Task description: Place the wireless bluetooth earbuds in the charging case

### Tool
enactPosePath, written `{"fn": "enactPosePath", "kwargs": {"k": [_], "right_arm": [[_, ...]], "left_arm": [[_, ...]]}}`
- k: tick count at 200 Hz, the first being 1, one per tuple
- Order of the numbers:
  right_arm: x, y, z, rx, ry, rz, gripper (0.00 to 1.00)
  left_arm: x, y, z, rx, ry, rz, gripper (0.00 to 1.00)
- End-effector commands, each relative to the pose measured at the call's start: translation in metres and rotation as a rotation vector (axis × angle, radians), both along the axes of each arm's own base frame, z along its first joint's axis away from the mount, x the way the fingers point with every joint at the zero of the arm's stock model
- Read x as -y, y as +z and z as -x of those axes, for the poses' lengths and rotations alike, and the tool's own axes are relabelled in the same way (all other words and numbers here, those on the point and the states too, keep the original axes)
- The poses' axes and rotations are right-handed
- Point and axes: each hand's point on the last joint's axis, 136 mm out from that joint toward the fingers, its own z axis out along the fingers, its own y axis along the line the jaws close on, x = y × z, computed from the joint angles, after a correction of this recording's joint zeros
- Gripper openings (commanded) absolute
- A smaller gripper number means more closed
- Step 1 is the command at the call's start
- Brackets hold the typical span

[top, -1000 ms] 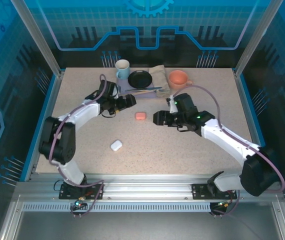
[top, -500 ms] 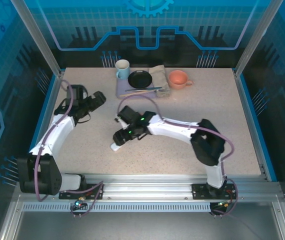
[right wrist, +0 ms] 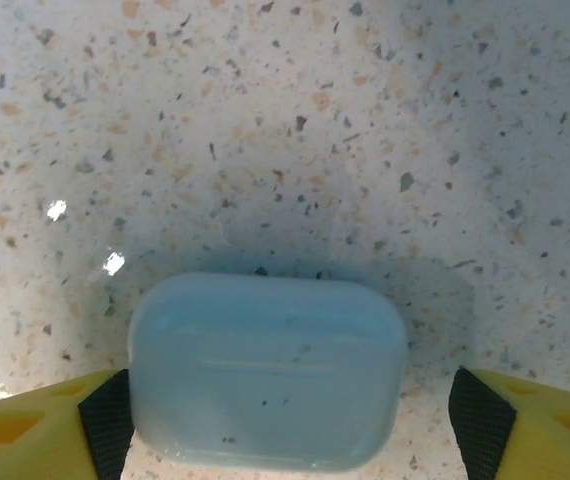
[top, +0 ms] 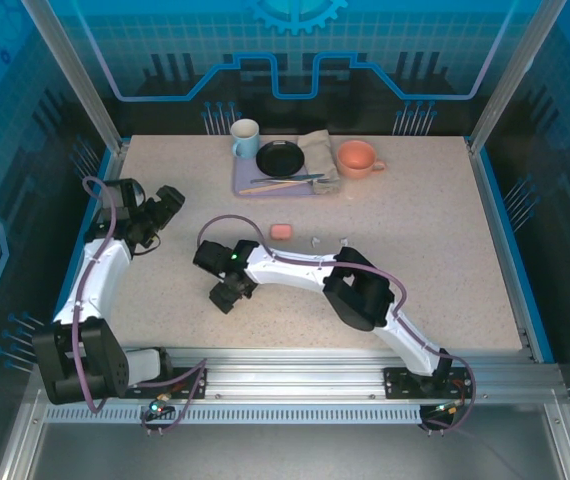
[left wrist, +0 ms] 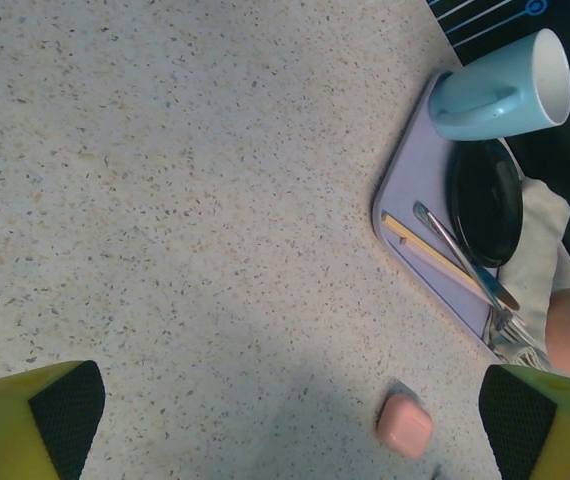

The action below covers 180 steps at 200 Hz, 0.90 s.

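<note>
From above, the left fingers (top: 168, 197) hang spread over bare counter (top: 445, 250), gripping nothing. The right fingers (top: 227, 296) sit low on the counter, and the arm hides what lies under them. A pink case (top: 281, 230) rests well beyond the right fingers. Two tiny pale pieces (top: 315, 241) lie just past it, too small to make out.

From the left wrist, the fingers stand wide apart and released. The pink case (left wrist: 405, 425) lies on the counter ahead of them, touching neither. Further ahead, a tray (left wrist: 405, 200) carries a mug (left wrist: 500, 85) and a black plate (left wrist: 485, 200).

From the right wrist, the spread fingers straddle a closed white case (right wrist: 265, 370) lying flat on the counter. One pad (right wrist: 105, 420) sits right at its edge. The other stands apart with bare counter between, so the case is not clamped.
</note>
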Motion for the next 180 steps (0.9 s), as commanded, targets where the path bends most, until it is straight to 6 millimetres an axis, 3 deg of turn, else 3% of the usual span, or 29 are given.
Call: {"fn": "enactPosePath", "kwargs": {"k": [1,39,71,75,80,100,128,150,180], "right_arm": [[0.006,-0.011,-0.003,0.006,-0.006,0.069,0.82],[0.005,-0.015,-0.004,-0.041,-0.05,0.036,0.71],[0.02,-0.009,-0.013,-0.03,-0.137,0.022,0.6],[0.025,-0.013,-0.014,-0.03,-0.151,0.035,0.59],[0.029,-0.001,-0.018,-0.012,-0.173,0.019,0.57],[0.055,0.009,-0.026,0.019,-0.275,0.029,0.54],[0.108,0.017,-0.033,0.054,-0.461,0.07,0.52],[0.144,0.022,-0.029,0.056,-0.611,0.077,0.52],[0.176,0.023,-0.017,0.057,-0.764,0.09,0.52]], "left_arm": [[0.005,0.011,0.003,0.028,-0.026,0.02,0.99],[0.008,0.01,0.005,0.036,-0.033,0.032,0.99],[0.012,0.008,0.005,0.035,-0.04,0.062,0.99],[0.013,0.009,0.005,0.038,-0.045,0.069,0.99],[0.014,0.009,0.004,0.04,-0.049,0.075,0.99],[0.021,0.01,0.002,0.052,-0.07,0.113,0.99],[0.035,0.006,0.002,0.04,-0.111,0.144,0.99],[0.054,0.0,-0.001,0.029,-0.169,0.164,0.99],[0.079,-0.01,-0.003,0.003,-0.223,0.166,0.99]]}}
